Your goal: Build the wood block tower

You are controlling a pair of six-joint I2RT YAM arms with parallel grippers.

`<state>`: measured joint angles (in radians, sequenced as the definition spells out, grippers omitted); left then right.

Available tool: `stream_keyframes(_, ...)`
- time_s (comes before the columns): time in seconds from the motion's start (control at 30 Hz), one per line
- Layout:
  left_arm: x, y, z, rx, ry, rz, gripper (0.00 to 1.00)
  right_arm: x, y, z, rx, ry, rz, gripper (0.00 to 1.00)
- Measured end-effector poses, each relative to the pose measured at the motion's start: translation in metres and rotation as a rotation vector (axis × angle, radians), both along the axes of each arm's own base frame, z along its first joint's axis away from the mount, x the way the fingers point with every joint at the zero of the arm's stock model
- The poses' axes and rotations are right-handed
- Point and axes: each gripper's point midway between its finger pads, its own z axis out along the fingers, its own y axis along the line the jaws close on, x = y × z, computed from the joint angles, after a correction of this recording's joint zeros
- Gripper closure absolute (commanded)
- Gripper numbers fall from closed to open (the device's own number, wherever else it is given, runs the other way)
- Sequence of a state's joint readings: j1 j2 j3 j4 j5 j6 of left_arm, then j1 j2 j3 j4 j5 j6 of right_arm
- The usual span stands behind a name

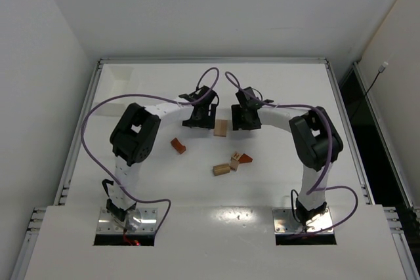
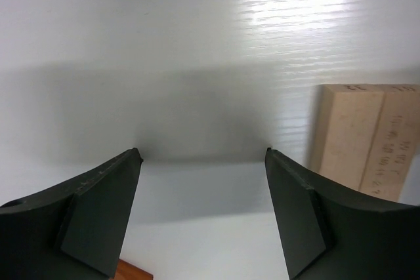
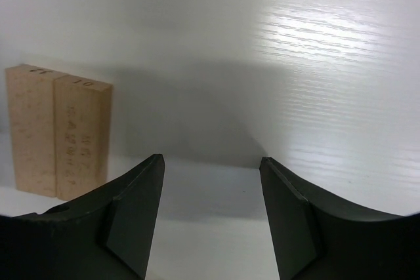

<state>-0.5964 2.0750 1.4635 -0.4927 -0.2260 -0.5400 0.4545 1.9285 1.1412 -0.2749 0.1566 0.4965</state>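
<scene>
The pieces of the wood block tower lie loose on the white table, none stacked. Two pale tan blocks (image 1: pixel 220 128) stand side by side between my grippers; they show at the right edge of the left wrist view (image 2: pixel 367 139) and at the left of the right wrist view (image 3: pixel 56 129). My left gripper (image 1: pixel 199 121) (image 2: pixel 203 155) is open just left of them, with only bare table between its fingers. My right gripper (image 1: pixel 246 122) (image 3: pixel 210 159) is open just right of them, also holding nothing. A reddish-brown block (image 1: pixel 178 145) (image 2: pixel 131 272) lies nearer, to the left.
Nearer the arm bases sits a small cluster: a tan block (image 1: pixel 221 169), a small tan cube (image 1: pixel 235 160) and a reddish-brown wedge (image 1: pixel 245 158). A shallow white tray (image 1: pixel 121 72) lies at the back left corner. Raised rails edge the table (image 1: pixel 308 90).
</scene>
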Motion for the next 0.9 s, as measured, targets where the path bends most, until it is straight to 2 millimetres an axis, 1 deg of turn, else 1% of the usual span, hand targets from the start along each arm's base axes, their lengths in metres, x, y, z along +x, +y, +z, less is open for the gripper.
stream_keyframes(0.07, 0.001, 0.007, 0.000, 0.006, -0.004, 0.023, 0.26, -0.001, -0.007, 0.000, -0.012, 0.001, -0.009, 0.42)
stream_keyframes(0.17, 0.002, 0.022, 0.000, 0.013, -0.005, 0.064, 0.26, -0.007, -0.020, 0.000, -0.032, 0.014, -0.023, 0.42)
stream_keyframes(0.27, 0.005, 0.045, 0.002, 0.042, -0.010, 0.105, 0.26, -0.015, -0.030, 0.006, -0.044, 0.019, -0.017, 0.42)
stream_keyframes(0.33, 0.006, 0.062, 0.006, 0.073, -0.017, 0.124, 0.26, -0.016, -0.030, 0.019, -0.029, -0.002, 0.009, 0.42)
stream_keyframes(0.4, 0.007, 0.077, 0.015, 0.102, -0.031, 0.124, 0.26, -0.016, -0.028, 0.039, -0.006, -0.038, 0.054, 0.41)
stream_keyframes(0.43, 0.009, 0.080, 0.022, 0.109, -0.044, 0.109, 0.26, -0.015, -0.026, 0.051, 0.004, -0.064, 0.093, 0.41)
stream_keyframes(0.47, 0.010, 0.081, 0.035, 0.114, -0.067, 0.073, 0.26, -0.016, -0.023, 0.065, 0.024, -0.087, 0.152, 0.41)
stream_keyframes(0.53, 0.007, 0.077, 0.055, 0.083, -0.087, -0.006, 0.26, -0.020, -0.016, 0.090, 0.065, -0.122, 0.270, 0.39)
stream_keyframes(0.57, 0.002, 0.072, 0.066, 0.053, -0.092, -0.069, 0.26, -0.024, -0.012, 0.104, 0.088, -0.143, 0.354, 0.39)
stream_keyframes(0.6, -0.007, 0.064, 0.078, 0.000, -0.091, -0.153, 0.26, -0.029, -0.008, 0.117, 0.106, -0.162, 0.440, 0.36)
stream_keyframes(0.63, -0.015, 0.059, 0.087, -0.035, -0.090, -0.212, 0.26, -0.034, -0.005, 0.127, 0.115, -0.178, 0.522, 0.31)
stream_keyframes(0.7, -0.033, 0.048, 0.105, -0.100, -0.086, -0.349, 0.26, -0.048, -0.002, 0.144, 0.122, -0.200, 0.689, 0.27)
stream_keyframes(0.73, -0.042, 0.040, 0.112, -0.129, -0.084, -0.418, 0.26, -0.057, -0.001, 0.149, 0.121, -0.205, 0.768, 0.24)
stream_keyframes(0.77, -0.050, 0.034, 0.117, -0.148, -0.079, -0.480, 0.26, -0.068, -0.001, 0.151, 0.116, -0.201, 0.844, 0.24)
stream_keyframes(0.8, -0.058, 0.029, 0.120, -0.162, -0.072, -0.533, 0.26, -0.076, -0.002, 0.151, 0.109, -0.198, 0.903, 0.21)
stream_keyframes(0.9, -0.085, 0.012, 0.117, -0.178, -0.037, -0.670, 0.26, -0.104, -0.008, 0.148, 0.080, -0.222, 1.052, 0.16)
